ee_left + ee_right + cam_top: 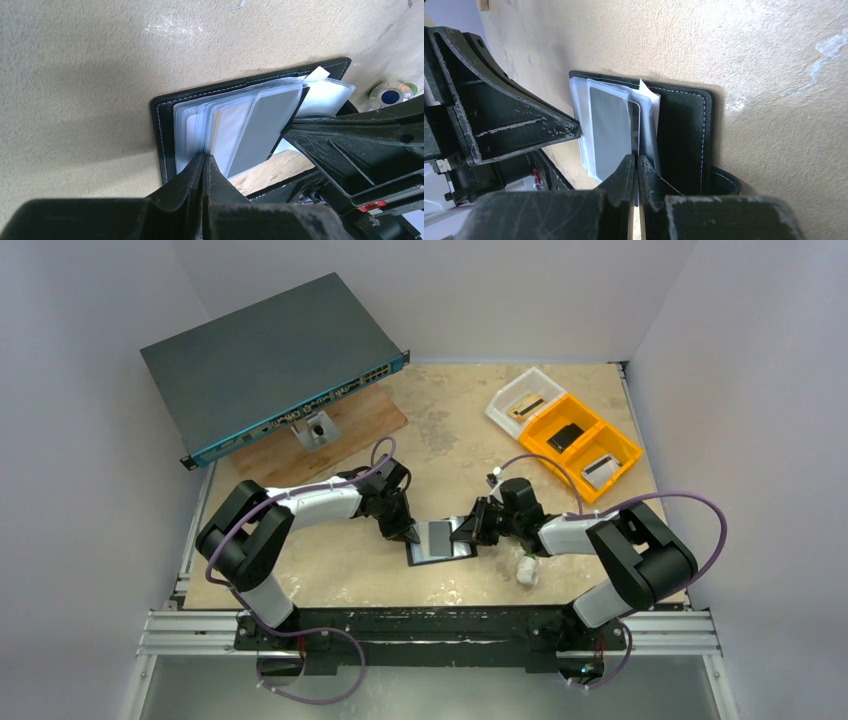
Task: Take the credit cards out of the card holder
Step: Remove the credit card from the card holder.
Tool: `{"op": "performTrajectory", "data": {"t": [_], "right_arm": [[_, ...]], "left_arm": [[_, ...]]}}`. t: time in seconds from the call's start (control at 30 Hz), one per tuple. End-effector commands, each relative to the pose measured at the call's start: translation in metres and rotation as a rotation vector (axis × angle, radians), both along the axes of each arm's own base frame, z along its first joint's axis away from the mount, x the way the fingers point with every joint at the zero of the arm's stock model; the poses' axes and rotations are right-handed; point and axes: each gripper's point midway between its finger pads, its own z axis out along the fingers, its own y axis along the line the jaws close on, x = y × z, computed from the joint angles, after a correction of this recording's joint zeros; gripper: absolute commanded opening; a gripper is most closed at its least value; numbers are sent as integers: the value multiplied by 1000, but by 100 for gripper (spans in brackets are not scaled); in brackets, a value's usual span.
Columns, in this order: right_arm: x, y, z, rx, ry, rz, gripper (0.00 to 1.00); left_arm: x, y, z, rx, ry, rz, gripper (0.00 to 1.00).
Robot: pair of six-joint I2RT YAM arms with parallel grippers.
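Where: small flat black folding card holder (440, 540) lies open on the tan table (450, 430), near 6 o'clock | My left gripper (205, 165): clenched on its clear plastic sleeves (192, 125) at 9 o'clock, I think to keep it still | My right gripper (635, 170): pinching the thin glossy grey credit card (610, 127) at 3 o'clock, ready to slide it out

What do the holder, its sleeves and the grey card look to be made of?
The holder: black leather or an imitation, matte and finely grained, with pale stitching along its edge. The sleeves: thin soft clear plastic, glossy and see-through, with seams along the edges. The card: probably stiff plastic, smooth flat grey with a slight sheen and rounded corners.
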Motion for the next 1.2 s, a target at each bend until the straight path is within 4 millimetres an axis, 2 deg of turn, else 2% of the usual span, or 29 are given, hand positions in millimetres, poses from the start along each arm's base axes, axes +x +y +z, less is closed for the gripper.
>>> {"op": "performTrajectory", "data": {"t": [0.0, 0.43, 0.77, 0.83, 0.93, 1.07, 1.17], "right_arm": [[4, -12, -5, -49, -17, -30, 0], [14, -20, -6, -61, -21, -47, 0], [11, -17, -2, -48, -28, -15, 0], [11, -17, -3, -45, -28, -11, 0], [11, -16, -3, -43, -24, -9, 0], [12, -16, -3, -47, -26, -12, 0], [12, -16, -3, -48, -26, -14, 0]], "left_arm": [[-20, 70, -48, 309, 53, 21, 0], [-20, 75, -47, 322, 38, 4, 0], [-9, 69, -33, 301, -29, -60, 0], [-5, 64, -26, 273, -54, -79, 0], [2, 51, -8, 216, -100, -109, 8], [11, 31, 24, 145, -195, -156, 19], [14, 11, 46, 81, -244, -187, 22]]}}
